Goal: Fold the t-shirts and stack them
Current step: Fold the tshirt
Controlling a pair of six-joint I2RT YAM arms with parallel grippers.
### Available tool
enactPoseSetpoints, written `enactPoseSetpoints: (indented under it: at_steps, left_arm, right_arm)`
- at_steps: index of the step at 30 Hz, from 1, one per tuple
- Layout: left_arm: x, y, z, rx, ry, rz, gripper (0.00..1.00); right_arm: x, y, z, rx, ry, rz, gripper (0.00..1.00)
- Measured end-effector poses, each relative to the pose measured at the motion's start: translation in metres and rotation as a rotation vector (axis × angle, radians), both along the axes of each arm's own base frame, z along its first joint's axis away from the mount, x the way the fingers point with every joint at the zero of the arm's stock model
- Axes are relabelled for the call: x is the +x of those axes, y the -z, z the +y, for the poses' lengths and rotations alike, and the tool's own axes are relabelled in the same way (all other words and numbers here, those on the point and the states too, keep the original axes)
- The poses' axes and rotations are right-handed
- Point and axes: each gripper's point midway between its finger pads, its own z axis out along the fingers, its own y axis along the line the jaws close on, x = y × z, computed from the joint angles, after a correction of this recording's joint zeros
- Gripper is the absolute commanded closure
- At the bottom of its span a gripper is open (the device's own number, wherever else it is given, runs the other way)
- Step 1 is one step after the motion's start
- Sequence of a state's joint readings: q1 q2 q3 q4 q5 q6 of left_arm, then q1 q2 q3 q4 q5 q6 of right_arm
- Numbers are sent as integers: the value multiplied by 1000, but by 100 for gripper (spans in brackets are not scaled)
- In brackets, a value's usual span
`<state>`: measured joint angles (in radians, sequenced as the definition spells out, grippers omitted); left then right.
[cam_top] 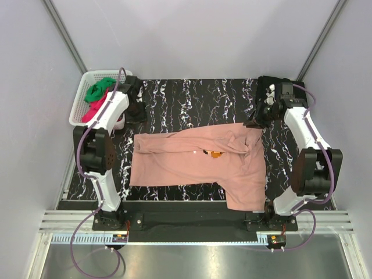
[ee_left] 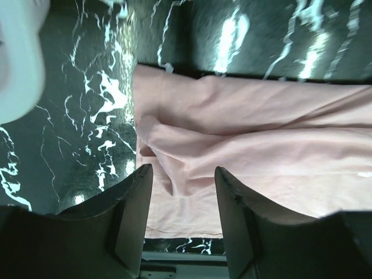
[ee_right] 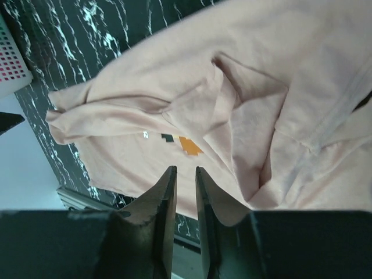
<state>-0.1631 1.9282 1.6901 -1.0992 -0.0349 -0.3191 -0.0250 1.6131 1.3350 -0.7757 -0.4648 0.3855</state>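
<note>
A salmon-pink t-shirt (cam_top: 192, 163) lies spread on the black marbled table, its top edge folded over and one sleeve bunched at the right. A small orange and black pixel figure (ee_right: 189, 143) shows on its chest. My left gripper (cam_top: 135, 107) hovers off the shirt's far left corner, open, with nothing between its fingers (ee_left: 183, 171); cloth (ee_left: 261, 133) lies below it. My right gripper (cam_top: 258, 116) hangs over the shirt's far right corner. Its jaws stand a narrow gap apart, empty (ee_right: 185, 170), above the pink fabric (ee_right: 261, 87).
A white basket (cam_top: 81, 102) at the far left holds a green t-shirt (cam_top: 100, 88) and a magenta-red one (cam_top: 93, 110). The basket's corner (ee_right: 14, 64) shows in the right wrist view. Grey walls close in the table on three sides.
</note>
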Motion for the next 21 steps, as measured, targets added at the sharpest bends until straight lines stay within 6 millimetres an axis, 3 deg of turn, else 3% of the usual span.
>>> enactPoseSetpoints:
  at_steps: [4,6,10,13,17,21]
  left_arm:
    - [14,-21,-8,-40,10,-65,52]
    - [19,-27,-12,-60,19,-85,52]
    - [18,-26,-20,-89,39,-92,42]
    - [4,-21,-25,-106,51,-83,40]
    - [-33,-26,-28,-125,63,-75,37]
    - [-55,-46,-35,-152,87,-127,37]
  right_arm:
    - [17,-6,-1,-8,-13,-40,76]
    - [29,4,-1,-11,-18,-25,71]
    - [54,29,-1,-6,-30,38,72]
    - [72,36,1,-7,-35,63,71]
    - [91,24,17,-29,-69,67,71]
    - [78,22,40,-47,-123,99,70]
